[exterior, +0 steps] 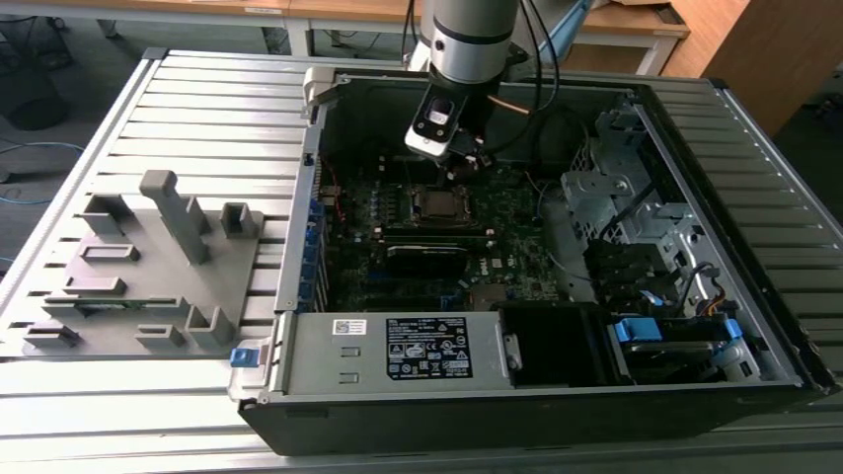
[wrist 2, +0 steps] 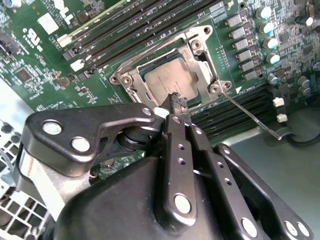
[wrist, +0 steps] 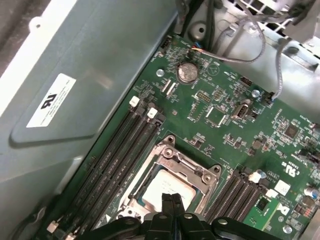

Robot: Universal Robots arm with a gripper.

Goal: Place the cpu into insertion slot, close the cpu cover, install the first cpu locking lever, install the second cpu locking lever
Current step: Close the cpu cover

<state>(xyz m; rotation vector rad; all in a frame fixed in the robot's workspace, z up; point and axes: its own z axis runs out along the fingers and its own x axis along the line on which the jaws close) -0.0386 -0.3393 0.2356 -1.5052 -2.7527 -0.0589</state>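
The cpu (wrist 2: 167,80) lies flat in the insertion slot (exterior: 439,203) on the green board inside the open computer case. The silver cpu cover (wrist 2: 202,55) lies down around it, its cut-out showing the grey chip top (wrist: 165,186). A thin metal locking lever (wrist 2: 252,117) sticks out from one corner of the socket, away from the frame. My gripper (wrist 2: 177,101) hangs just over the socket's edge, its black fingers pressed together with nothing between them. In the exterior view the gripper (exterior: 457,163) sits close above the socket. I cannot tell whether the fingertips (wrist: 172,199) touch the cover.
Long black memory slots (wrist: 120,155) run on both sides of the socket. A grey power supply box (exterior: 395,351) fills the case's near end, and a drive cage (exterior: 633,197) with cables stands at the exterior view's right. A grey fixture (exterior: 145,267) lies outside the case.
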